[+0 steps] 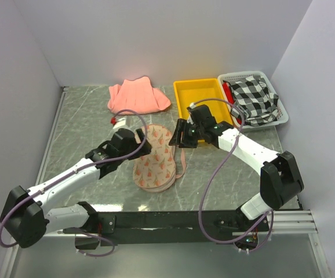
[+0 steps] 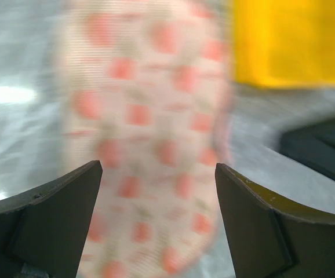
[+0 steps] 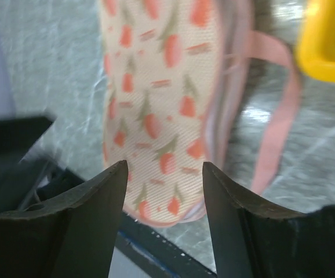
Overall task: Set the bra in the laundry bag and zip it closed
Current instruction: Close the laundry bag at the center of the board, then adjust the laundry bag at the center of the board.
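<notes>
The laundry bag (image 1: 156,159) lies flat in the middle of the table, beige with red-orange prints and pink edging. It fills the left wrist view (image 2: 150,98) as a blur and shows sharply in the right wrist view (image 3: 161,75). A thin pink strap (image 3: 272,116) loops out along the bag's right edge (image 1: 181,165); I cannot tell whether it belongs to the bra or to the bag. The bra's cups are hidden. My left gripper (image 1: 143,139) (image 2: 159,168) hovers open at the bag's upper left. My right gripper (image 1: 179,136) (image 3: 164,165) stands open over its upper right, with nothing between the fingers.
A salmon-pink folded cloth (image 1: 137,96) lies at the back. To its right stand a yellow bin (image 1: 203,97) and a white basket (image 1: 241,74) holding a black-and-white checked cloth (image 1: 251,98). A small red object (image 1: 116,120) sits near the left gripper.
</notes>
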`<state>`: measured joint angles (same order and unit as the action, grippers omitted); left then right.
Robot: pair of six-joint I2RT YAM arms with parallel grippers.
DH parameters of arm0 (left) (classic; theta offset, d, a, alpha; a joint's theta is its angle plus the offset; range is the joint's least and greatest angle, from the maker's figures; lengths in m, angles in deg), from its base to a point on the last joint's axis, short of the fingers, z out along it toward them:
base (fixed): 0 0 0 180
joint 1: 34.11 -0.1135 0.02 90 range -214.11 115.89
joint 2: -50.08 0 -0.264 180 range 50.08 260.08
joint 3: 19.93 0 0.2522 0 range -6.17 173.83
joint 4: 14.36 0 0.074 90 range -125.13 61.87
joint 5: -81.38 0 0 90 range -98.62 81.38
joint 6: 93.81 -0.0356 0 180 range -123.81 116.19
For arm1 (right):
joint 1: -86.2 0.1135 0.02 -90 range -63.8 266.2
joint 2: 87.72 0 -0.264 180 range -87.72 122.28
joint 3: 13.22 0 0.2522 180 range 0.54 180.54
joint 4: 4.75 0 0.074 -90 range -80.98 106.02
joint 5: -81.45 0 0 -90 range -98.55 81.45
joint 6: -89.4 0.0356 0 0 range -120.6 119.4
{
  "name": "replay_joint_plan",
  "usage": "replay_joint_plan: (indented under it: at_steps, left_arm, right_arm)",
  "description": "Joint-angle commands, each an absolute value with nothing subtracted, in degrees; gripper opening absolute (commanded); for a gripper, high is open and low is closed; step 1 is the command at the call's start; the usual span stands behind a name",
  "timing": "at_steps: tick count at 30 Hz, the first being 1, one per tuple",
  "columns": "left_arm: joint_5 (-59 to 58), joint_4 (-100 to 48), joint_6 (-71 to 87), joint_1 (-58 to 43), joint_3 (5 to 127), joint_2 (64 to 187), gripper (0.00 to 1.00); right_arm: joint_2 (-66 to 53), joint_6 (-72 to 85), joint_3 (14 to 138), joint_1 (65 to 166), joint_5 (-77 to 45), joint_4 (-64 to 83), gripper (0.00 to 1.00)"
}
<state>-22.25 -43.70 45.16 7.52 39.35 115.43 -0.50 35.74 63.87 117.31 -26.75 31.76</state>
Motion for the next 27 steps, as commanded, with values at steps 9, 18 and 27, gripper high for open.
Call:
replay_joint_plan:
  at_steps: [9,18,27]
  left_arm:
    - [-21.3,-40.8,45.8,-1.6,32.9,118.2,0.84]
    - [-19.3,-37.3,47.1,-1.6,30.0,121.7,0.83]
    - [-18.0,-35.5,47.0,-1.6,29.0,123.1,0.82]
  right_arm:
    - [5.2,34.2,68.3,126.4,-36.0,30.5,0.54]
    - [8.2,34.6,62.0,126.9,-32.4,29.6,0.50]
    - [9.7,34.1,61.2,126.9,-24.8,31.7,0.51]
